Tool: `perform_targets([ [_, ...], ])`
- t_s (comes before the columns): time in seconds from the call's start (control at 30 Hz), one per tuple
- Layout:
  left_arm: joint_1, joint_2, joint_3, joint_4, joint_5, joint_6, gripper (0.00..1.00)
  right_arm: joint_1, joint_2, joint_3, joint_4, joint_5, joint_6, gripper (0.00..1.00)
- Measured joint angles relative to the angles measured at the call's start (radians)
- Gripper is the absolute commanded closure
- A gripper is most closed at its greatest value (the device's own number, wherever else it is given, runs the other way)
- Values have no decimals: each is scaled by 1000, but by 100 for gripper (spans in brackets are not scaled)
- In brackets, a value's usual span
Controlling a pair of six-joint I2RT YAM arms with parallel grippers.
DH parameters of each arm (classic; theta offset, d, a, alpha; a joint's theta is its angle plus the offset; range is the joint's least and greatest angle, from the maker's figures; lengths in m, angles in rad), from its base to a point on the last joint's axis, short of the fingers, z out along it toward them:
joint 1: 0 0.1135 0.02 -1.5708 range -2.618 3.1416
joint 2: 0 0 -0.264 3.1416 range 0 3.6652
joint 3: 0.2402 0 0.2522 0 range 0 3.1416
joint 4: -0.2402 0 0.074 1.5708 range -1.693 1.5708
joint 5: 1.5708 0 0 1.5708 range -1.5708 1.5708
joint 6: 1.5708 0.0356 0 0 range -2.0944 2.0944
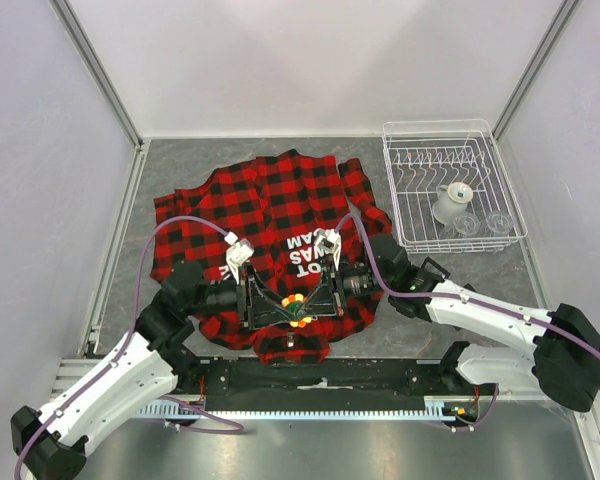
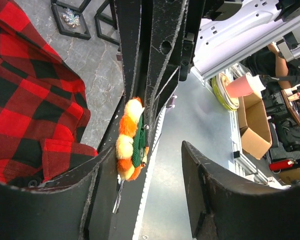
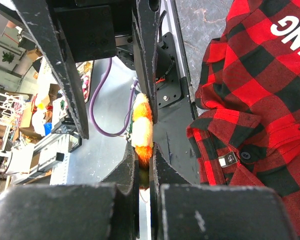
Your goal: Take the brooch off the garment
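Fingers (image 2: 225, 195) of the left gripper (image 2: 147, 152) stand wide apart and close on the brooch. One black finger runs alongside the right arm's closed pair, and the other stands off to the side with a bare gap before it. Under that arm lies the large red-and-black buffalo-plaid flannel shirt (image 1: 270, 195), spread flat on the grey mottled tabletop (image 1: 180, 160) with its bold white block lettering facing up and its collar end towards the arms. At the middle, where the two arms meet over the collar end of the shirt, is the small fuzzy flower-like brooch (image 2: 129, 140), yellow and orange with a strip of green. Both wrist views show it raised, with open space between it and the plaid cloth. It sits inside the left gripper's open span, close against the nearer finger. The right gripper (image 3: 146, 150) has its two black fingers drawn nearly together, and the brooch (image 3: 141, 127) is pinched in the narrow slit between them, its fluffy top standing proud of the tips. Further right, right beside the shirt, a white wire dish rack (image 1: 405, 190) stands on the tabletop, holding a white cup-like piece (image 1: 450, 202) and some clear glasses (image 1: 467, 226).
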Motion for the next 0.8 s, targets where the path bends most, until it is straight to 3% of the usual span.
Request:
perform_targets([
  [0.13, 0, 24, -5, 2, -3, -7, 62, 0, 0, 0, 2, -4, 12, 100],
  [0.33, 1, 35, -17, 8, -14, -13, 79, 0, 0, -1, 6, -19, 36, 100],
  [0.53, 1, 33, -25, 17, -14, -16, 85, 0, 0, -12, 19, -13, 64, 91],
  [0.67, 2, 33, -26, 19, -18, -18, 86, 0, -3, -27, 40, 5, 105, 79],
  [0.8, 2, 34, -26, 30, -21, -23, 87, 6, -22, -48, 70, 39, 158, 75],
])
